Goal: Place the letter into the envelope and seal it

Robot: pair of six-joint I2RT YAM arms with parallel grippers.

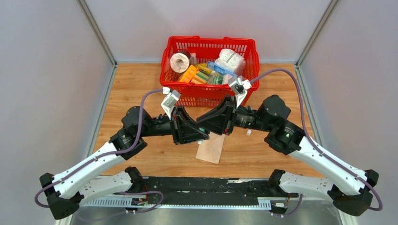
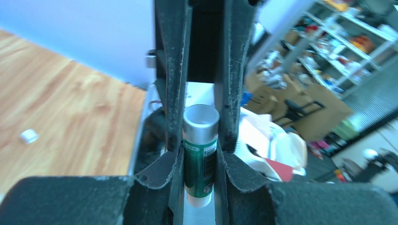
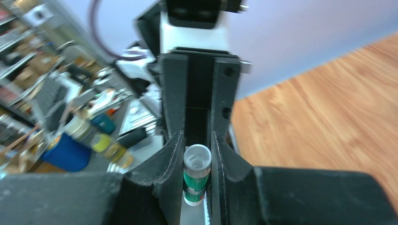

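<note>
The left gripper (image 2: pixel 199 157) and right gripper (image 3: pixel 197 159) are both clamping the rigid glue stick (image 2: pixel 200 164) over the envelope (image 1: pixel 212 149) lying toward the near edge of the desk (image 1: pixel 136 89) (light, floppy paper, probably best pinned flat).

Pale grey wall panels (image 1: pixel 47 70) and slim aluminium corner posts (image 1: pixel 97 32) enclose a light wooden tabletop (image 1: pixel 136 89). Beyond stand blurred, cluttered metal shelves (image 2: pixel 347 28) and brown cardboard boxes (image 2: pixel 324 110).

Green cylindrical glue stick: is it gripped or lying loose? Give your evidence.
Gripped. Each wrist view shows the green cylindrical glue stick pinched by the left gripper and the right gripper together.
</note>
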